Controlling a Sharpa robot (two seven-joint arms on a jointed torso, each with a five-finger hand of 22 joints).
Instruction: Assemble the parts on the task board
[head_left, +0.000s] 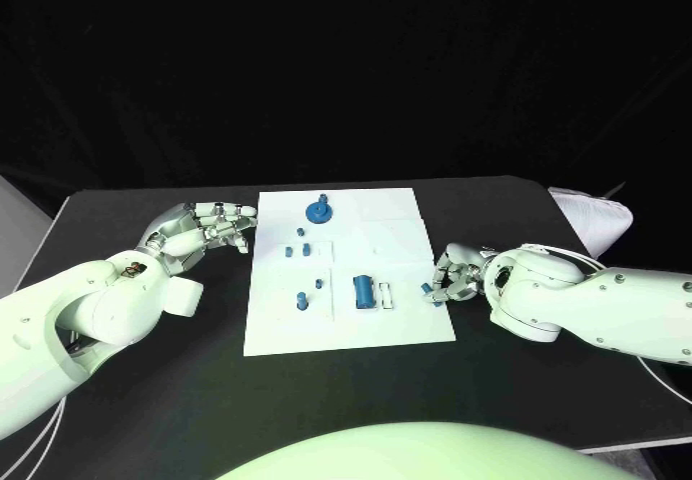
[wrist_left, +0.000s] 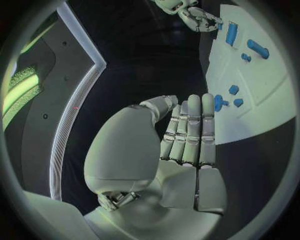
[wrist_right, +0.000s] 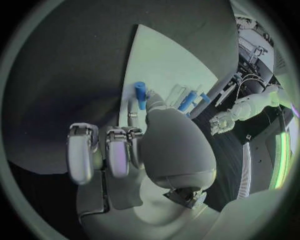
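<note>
The white task board (head_left: 389, 225) lies mid-table, blue parts (head_left: 362, 291) scattered along it. The left hand (head_left: 202, 232) hovers off the board's left edge near its far end, fingers loosely apart and empty. The right hand (head_left: 456, 273) sits at the right edge, fingers curled around a small blue part (wrist_right: 140, 94), with bare black table (head_left: 173, 400) on both flanks of the board.
</note>
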